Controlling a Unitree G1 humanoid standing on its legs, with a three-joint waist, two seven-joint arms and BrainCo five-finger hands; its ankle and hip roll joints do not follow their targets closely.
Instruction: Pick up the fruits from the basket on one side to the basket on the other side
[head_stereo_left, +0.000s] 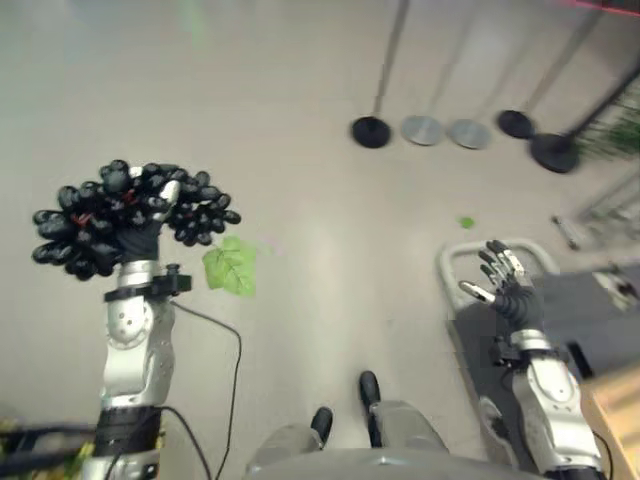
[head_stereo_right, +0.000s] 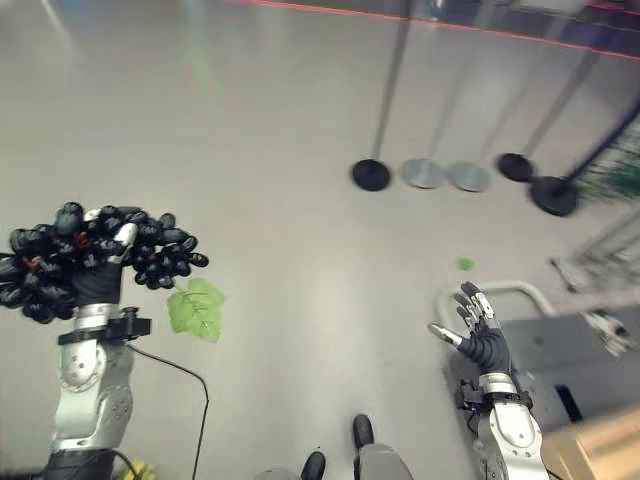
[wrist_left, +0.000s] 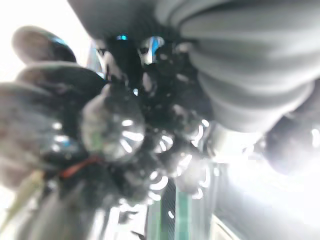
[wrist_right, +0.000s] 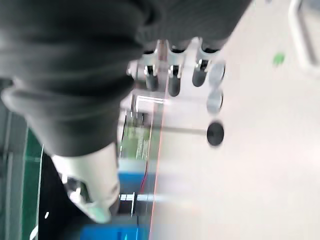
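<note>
a: the left hand (head_stereo_left: 140, 235) is curled round the black grapes (head_stereo_left: 95, 215), raised at the left, leaf (head_stereo_left: 232, 266) dangling.

b: a loose grip could drop them; the right hand (head_stereo_left: 505, 285) is spread, empty.

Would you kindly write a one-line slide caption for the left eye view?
Left hand holds up a bunch of black grapes with a green leaf; right hand open and empty.

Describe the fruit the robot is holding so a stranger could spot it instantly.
Follow the robot's raised arm to its left hand, over the pale floor. Its fingers curl round a bunch of black grapes, with a green leaf hanging beside: the one dark, glossy cluster.
</note>
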